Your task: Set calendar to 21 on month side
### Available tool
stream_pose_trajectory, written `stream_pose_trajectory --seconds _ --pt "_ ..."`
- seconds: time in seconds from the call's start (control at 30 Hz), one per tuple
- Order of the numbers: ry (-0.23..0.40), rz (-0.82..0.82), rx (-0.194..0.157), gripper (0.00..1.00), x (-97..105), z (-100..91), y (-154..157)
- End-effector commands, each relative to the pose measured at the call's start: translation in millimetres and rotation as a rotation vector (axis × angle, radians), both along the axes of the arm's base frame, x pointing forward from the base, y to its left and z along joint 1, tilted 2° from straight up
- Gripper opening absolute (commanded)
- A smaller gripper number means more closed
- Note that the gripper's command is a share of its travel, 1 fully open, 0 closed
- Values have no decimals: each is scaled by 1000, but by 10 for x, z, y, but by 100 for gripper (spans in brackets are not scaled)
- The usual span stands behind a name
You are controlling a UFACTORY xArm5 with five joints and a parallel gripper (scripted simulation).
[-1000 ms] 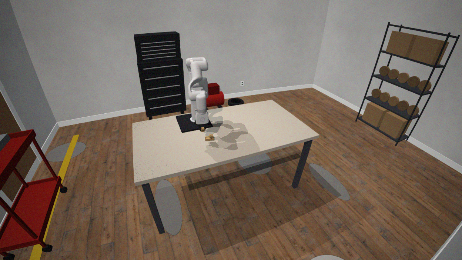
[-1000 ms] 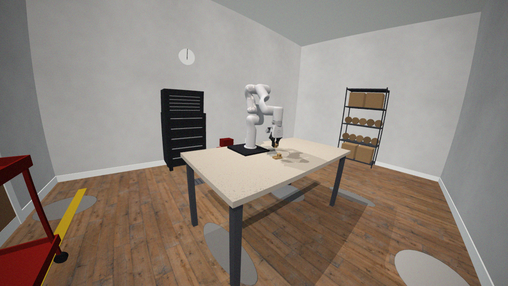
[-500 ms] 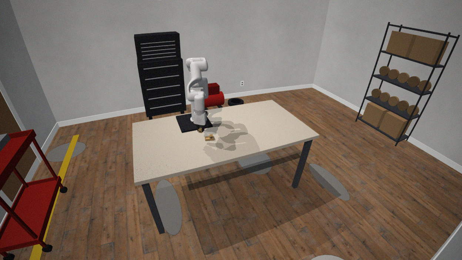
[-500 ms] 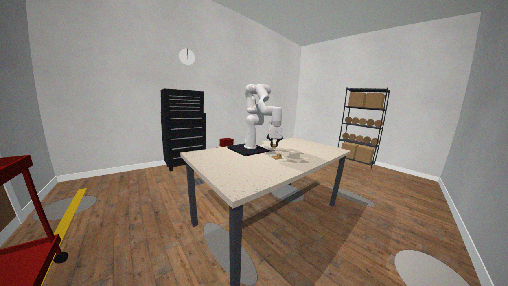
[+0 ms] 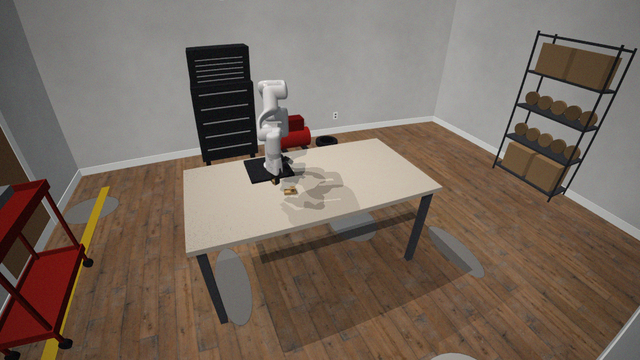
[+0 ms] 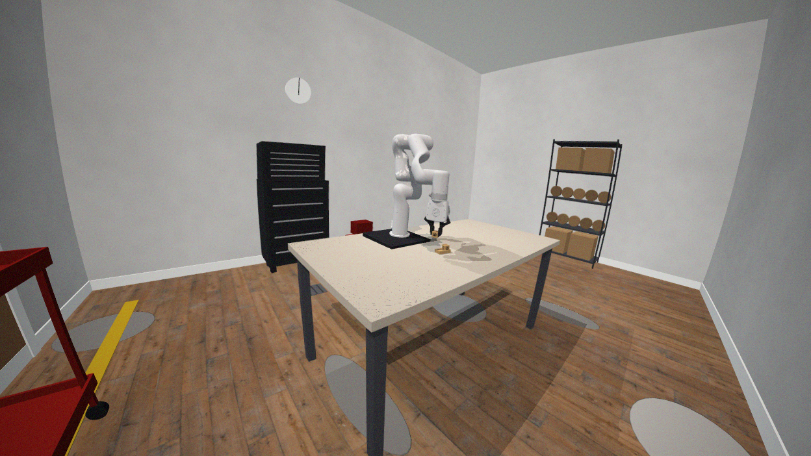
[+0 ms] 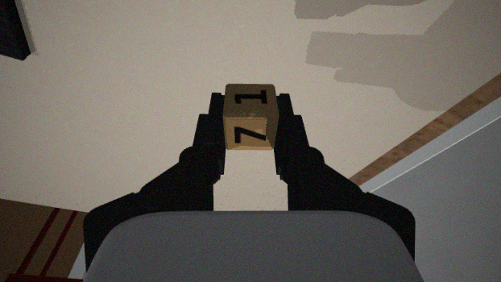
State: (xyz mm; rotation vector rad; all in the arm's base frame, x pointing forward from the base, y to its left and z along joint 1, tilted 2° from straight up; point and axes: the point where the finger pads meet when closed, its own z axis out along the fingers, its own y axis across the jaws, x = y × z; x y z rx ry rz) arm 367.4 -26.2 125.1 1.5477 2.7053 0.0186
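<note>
My gripper (image 7: 250, 111) is shut on a wooden digit cube (image 7: 250, 117) and holds it above the table. In the wrist view the cube's near face shows a 7 and the face above it a 1. The held cube also shows under the arm in the top view (image 5: 274, 181) and the exterior view (image 6: 434, 232). The wooden tray (image 5: 289, 191) rests on the table a little in front of the gripper, with the other cube in it; it also shows in the exterior view (image 6: 445, 249). The tray is out of the wrist view.
The arm's black base plate (image 5: 263, 170) lies just behind the gripper. The table's front edge (image 7: 427, 133) runs to the right in the wrist view. A black tool cabinet (image 5: 222, 102) stands behind the table.
</note>
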Motion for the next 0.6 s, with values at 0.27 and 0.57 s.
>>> stream_pose_trajectory --seconds 0.27,0.57 --pt "-4 -442 11 27 62 -4 -142" --pt "-4 -627 16 27 81 -11 -203"
